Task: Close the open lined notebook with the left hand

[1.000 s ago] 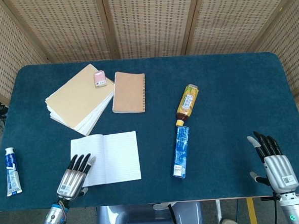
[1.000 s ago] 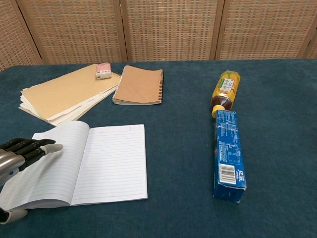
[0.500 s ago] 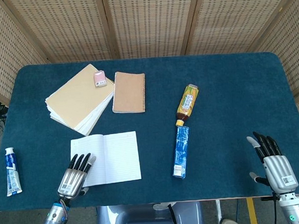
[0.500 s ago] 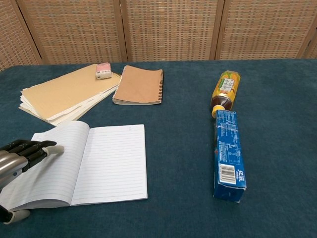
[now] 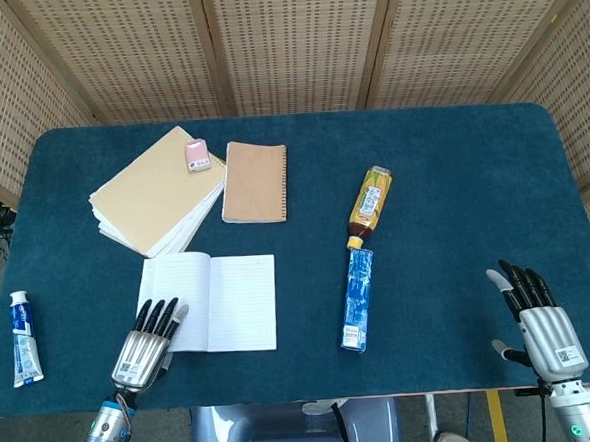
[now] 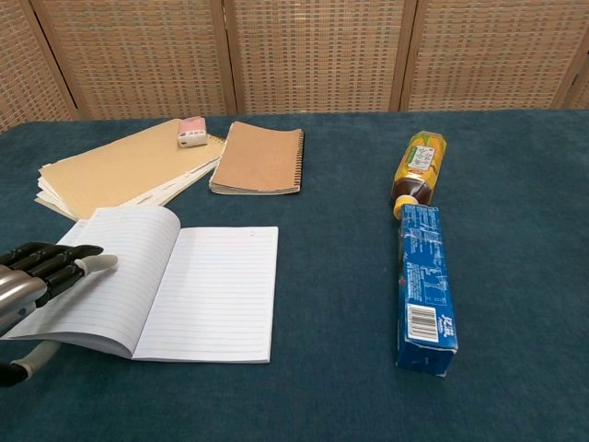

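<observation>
The open lined notebook (image 5: 225, 303) (image 6: 207, 290) lies at the front left of the blue table. Its left page is raised off the cloth and slopes up toward my left hand (image 5: 147, 342) (image 6: 37, 276). That hand's fingers lie on top of the page's outer edge and the thumb shows beneath it, so the page is pinched between them. The right page lies flat. My right hand (image 5: 536, 316) hovers open at the front right corner, fingers spread, holding nothing; the chest view does not show it.
Behind the notebook lie a stack of tan papers (image 5: 153, 195) (image 6: 120, 170) with a pink eraser (image 5: 198, 155), and a brown spiral notebook (image 5: 255, 181). A tea bottle (image 5: 370, 204) and blue box (image 5: 357, 299) lie at the centre. A toothpaste tube (image 5: 22, 338) lies far left.
The notebook's left page has risen off the table under my left hand, and the whole notebook has slid a little away from me. The right hand has stayed put.
</observation>
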### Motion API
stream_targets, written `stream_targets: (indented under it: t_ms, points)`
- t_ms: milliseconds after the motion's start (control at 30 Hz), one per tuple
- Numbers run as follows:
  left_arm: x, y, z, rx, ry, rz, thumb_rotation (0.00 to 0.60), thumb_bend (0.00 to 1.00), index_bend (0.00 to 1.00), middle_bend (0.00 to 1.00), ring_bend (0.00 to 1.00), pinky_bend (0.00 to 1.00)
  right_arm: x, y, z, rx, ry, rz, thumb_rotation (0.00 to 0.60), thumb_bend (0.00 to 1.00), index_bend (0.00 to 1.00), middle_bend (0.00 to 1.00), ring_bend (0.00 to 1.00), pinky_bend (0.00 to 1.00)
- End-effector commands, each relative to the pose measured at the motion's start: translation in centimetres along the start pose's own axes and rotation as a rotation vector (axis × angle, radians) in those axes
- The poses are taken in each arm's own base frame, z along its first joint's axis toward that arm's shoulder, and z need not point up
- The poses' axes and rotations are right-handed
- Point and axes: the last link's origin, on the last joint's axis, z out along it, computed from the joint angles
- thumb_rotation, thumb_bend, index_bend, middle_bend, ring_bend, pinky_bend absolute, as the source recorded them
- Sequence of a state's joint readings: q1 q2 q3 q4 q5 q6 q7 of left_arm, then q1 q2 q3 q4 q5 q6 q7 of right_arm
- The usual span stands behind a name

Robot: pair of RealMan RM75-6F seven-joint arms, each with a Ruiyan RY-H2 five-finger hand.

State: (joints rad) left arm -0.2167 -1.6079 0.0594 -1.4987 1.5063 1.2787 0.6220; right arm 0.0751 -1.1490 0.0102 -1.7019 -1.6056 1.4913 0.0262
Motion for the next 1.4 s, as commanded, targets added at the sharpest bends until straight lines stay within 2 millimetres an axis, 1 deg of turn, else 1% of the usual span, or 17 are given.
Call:
stream_targets:
  t_ms: [33,367,733,800,900,1033,1233,1400]
  points:
    - [0.2,-0.1,0.1,-0.001,0.018,0.019,0.6,0.51,0.0,0.0,0.0,0.0,0.0,0.0,0.0,-0.002,0.0,0.001,0.6,0.11,0.0,0.0,0.0,0.0]
    - [2.2,-0.5,0.4,-0.005,0.17,0.094,0.6,0.51,0.0,0.0,0.0,0.0,0.0,0.0,0.0,-0.003,-0.003,-0.002,0.6,0.11,0.0,0.0,0.0,0.0]
    - [4.0,-0.4,0.6,-0.044,0.25,0.143,0.6,0.49,0.0,0.0,0.0,0.0,0.0,0.1,0.0,-0.008,0.001,-0.002,0.6,0.11,0.0,0.0,0.0,0.0]
    - [4.6,0.0,1.0,-0.059,0.275,0.154,0.6,0.47,0.0,0.0,0.0,0.0,0.1,0.1,0.0,-0.011,-0.001,-0.002,0.6,0.11,0.0,0.0,0.0,0.0]
    - [5.1,0.3,1.3,-0.066,0.287,0.156,0.6,0.44,0.0,0.0,0.0,0.0,0.1,0.2,-0.1,-0.013,-0.002,-0.001,0.6,0.11,0.0,0.0,0.0,0.0]
    - [5.7,1.1,1.8,-0.079,0.303,0.149,0.6,0.35,0.0,0.0,0.0,0.0,0.1,0.2,-0.1,-0.012,-0.003,-0.001,0.6,0.11,0.0,0.0,0.0,0.0]
    - [6.0,2.0,2.5,-0.089,0.316,0.143,0.6,0.35,0.0,0.0,0.0,0.0,0.2,0.2,-0.1,-0.014,-0.003,0.002,0.6,0.11,0.0,0.0,0.0,0.0]
    - [6.8,2.9,4.2,-0.1,0.343,0.155,0.6,0.35,0.0,0.0,0.0,0.0,0.1,0.1,-0.1,-0.011,-0.008,-0.001,0.6,0.11,0.0,0.0,0.0,0.0]
